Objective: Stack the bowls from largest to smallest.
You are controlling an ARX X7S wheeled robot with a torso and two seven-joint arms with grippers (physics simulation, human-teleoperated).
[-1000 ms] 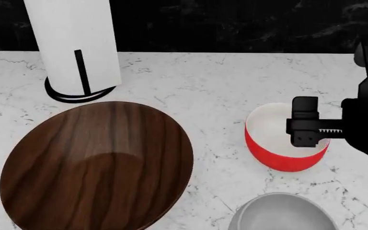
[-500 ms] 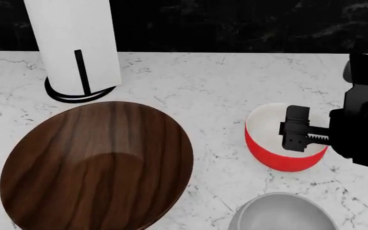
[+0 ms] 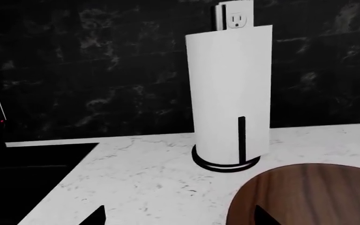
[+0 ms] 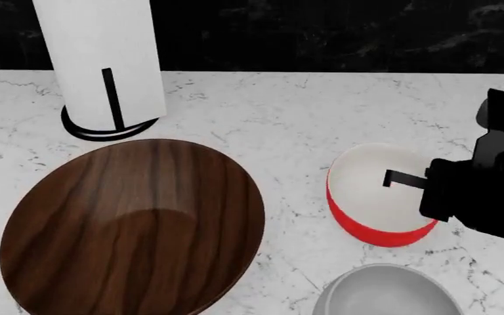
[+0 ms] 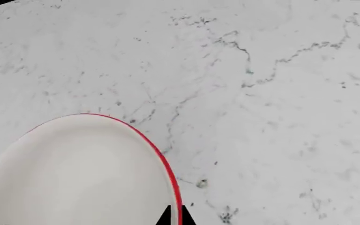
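Note:
The wide dark-brown wood-grain bowl (image 4: 129, 230) sits at the left of the marble counter. The red bowl (image 4: 366, 197), white inside, is at the right, and the light-grey bowl (image 4: 383, 292) is partly cut off at the near edge. My right gripper (image 4: 412, 180) is shut on the red bowl's right rim, one finger inside it. In the right wrist view the red rim (image 5: 167, 173) runs between the closed fingertips (image 5: 175, 218). My left gripper (image 3: 180, 220) is open and empty, with the brown bowl (image 3: 311, 197) beside one fingertip.
A tall white paper-towel roll (image 4: 103, 59) on a black holder stands behind the brown bowl; it also shows in the left wrist view (image 3: 230, 93). A dark sink (image 3: 17, 187) lies beyond the counter's left end. A black tiled wall (image 4: 322, 33) backs the counter.
My right gripper has dropped onto the red bowl's rim and closed on it. The red bowl has shifted a little to the left.

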